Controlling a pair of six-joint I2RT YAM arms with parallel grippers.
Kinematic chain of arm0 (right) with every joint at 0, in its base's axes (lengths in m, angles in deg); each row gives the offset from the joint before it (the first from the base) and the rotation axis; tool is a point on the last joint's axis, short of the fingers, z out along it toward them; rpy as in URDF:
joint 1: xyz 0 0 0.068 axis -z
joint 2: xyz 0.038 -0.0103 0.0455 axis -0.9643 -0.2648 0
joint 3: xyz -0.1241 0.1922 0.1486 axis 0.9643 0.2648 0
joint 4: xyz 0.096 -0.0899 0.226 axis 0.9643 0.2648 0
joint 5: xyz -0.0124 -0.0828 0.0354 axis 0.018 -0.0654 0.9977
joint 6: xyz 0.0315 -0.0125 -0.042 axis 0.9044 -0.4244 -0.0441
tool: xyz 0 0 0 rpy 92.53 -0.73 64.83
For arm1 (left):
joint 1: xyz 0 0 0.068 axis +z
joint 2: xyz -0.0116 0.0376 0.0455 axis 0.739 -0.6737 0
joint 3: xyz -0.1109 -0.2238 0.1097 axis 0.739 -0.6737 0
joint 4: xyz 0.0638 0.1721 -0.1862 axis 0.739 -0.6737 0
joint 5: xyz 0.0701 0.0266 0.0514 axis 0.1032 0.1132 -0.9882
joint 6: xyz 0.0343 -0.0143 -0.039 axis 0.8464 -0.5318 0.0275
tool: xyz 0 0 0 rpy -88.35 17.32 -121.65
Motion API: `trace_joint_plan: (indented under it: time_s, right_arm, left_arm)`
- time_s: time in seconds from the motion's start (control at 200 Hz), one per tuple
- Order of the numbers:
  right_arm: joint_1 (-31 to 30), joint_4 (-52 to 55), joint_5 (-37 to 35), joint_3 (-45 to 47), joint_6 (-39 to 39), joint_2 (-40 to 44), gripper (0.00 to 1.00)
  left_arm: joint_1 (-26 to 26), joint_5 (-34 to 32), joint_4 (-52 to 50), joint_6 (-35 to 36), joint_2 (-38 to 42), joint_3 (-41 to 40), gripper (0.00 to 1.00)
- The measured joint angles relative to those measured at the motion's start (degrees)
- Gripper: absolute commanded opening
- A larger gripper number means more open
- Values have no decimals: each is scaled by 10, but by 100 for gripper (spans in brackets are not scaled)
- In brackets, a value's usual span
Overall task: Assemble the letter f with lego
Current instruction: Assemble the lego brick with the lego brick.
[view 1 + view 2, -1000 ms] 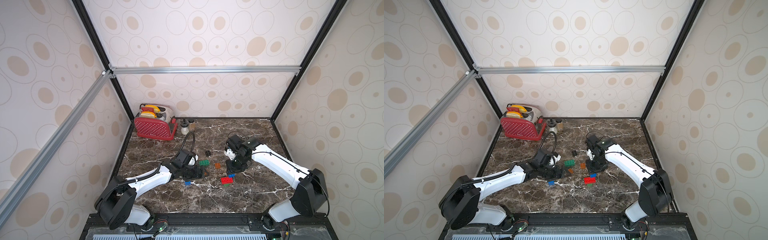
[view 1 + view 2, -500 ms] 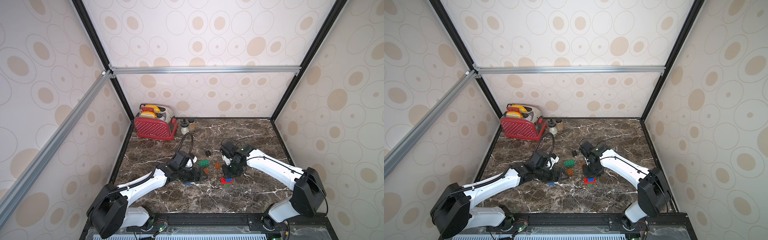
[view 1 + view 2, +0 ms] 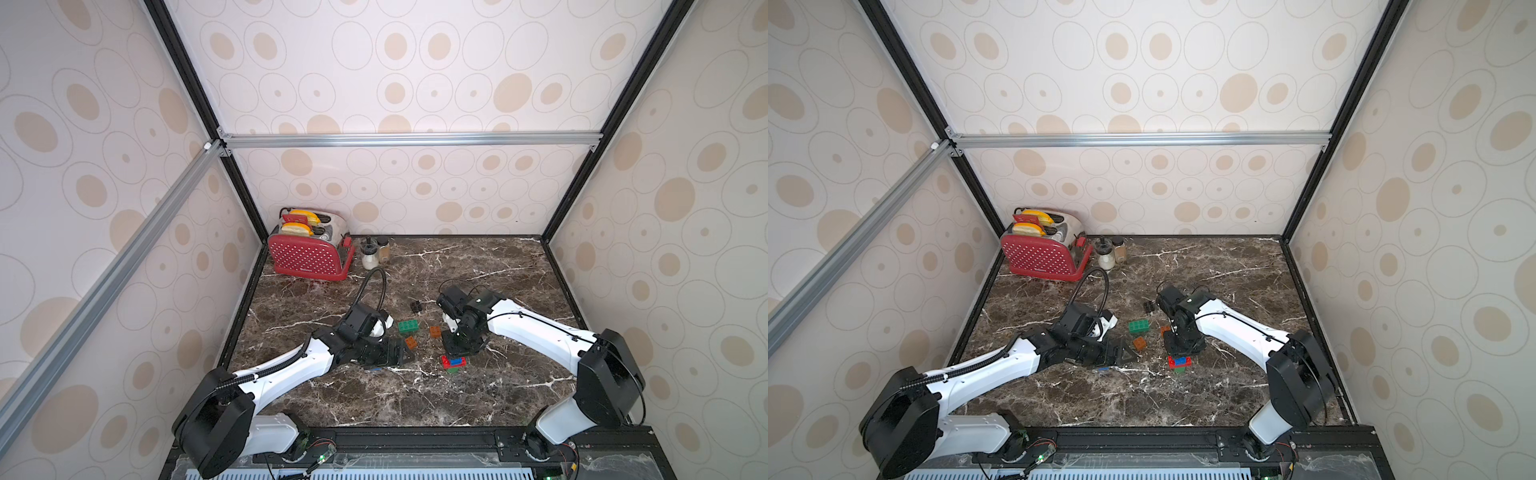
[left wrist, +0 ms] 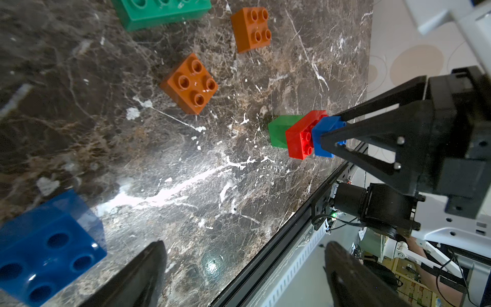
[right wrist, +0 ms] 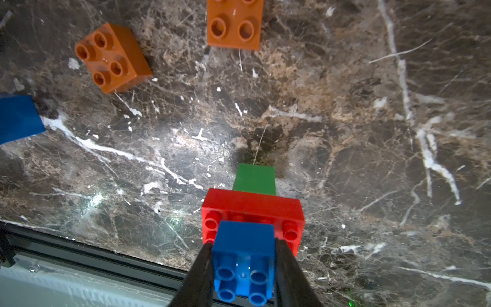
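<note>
Jaws of the right arm (image 3: 536, 328) pinch the blue square brick (image 5: 243, 239) by two opposite sides, reaching down on it from above. That brick tops a small stack (image 3: 454, 363). Under it lies the red oblong brick (image 5: 252, 207), set crosswise. Under that is the green base brick (image 5: 254, 178), whose underside appears to rest on the bench (image 3: 457, 407). In both top views the stack stands a little right of the bench's middle, toward the near edge, directly below the right arm's wrist.

Jaws of the left arm (image 3: 286, 370) are spread wide and hang low over the bench, left of the stack and apart from it. A loose blue brick (image 4: 45, 247), studs up, lies just outside one left finger (image 4: 138, 276). In a top view that brick shows only as a sliver under the arm.

Between the two arms sit two orange square pieces, both studs up. The near orange brick (image 3: 411, 342) is just beyond the left jaws, and the far orange brick (image 3: 435, 331) is close beside the right arm. A green oblong brick (image 3: 408, 326) lies just behind the near orange brick, and a black brick (image 3: 416, 306) lies farther back. A red dotted toaster (image 3: 309, 257) stands in the far left corner with two small jars (image 3: 369, 257) beside it.
</note>
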Motion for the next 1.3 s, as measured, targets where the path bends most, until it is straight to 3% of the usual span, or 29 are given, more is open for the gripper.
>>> trace_joint_plan:
  time_s: [1.302]
  right_arm:
    - [-7,-40,-10,37,20,12,26]
  left_arm:
    - [0,-2,-14,19,-7,0,95]
